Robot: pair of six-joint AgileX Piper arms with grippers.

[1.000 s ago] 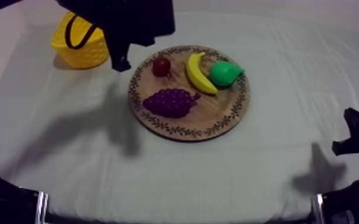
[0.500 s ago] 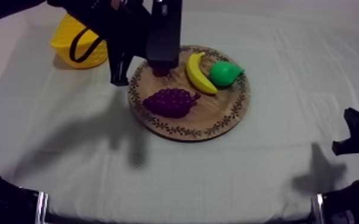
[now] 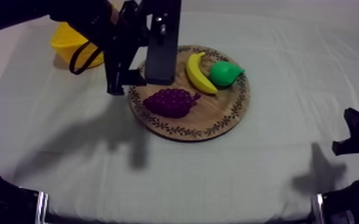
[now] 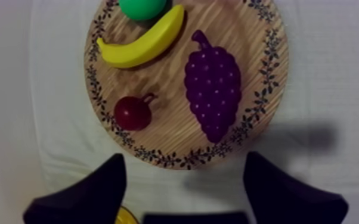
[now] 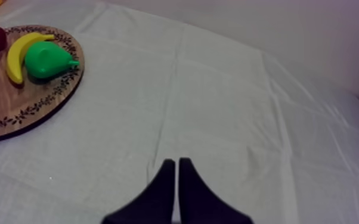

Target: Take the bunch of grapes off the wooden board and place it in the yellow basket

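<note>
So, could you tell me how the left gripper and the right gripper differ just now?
The left gripper has its fingers apart with nothing between them, so open; the right gripper has its fingers together as a narrow wedge, shut. The left gripper hangs at the rim of the wooden board, near the bunch of grapes; the right gripper is over bare cloth, off the board. Both hold nothing.

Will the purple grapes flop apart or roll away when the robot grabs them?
Probably not. The bunch of grapes looks like one moulded toy piece, so it should lift stiffly. Its bumpy surface may give the open left pincer some hold. It lies flat on the wooden board, so rolling seems unlikely.
</note>
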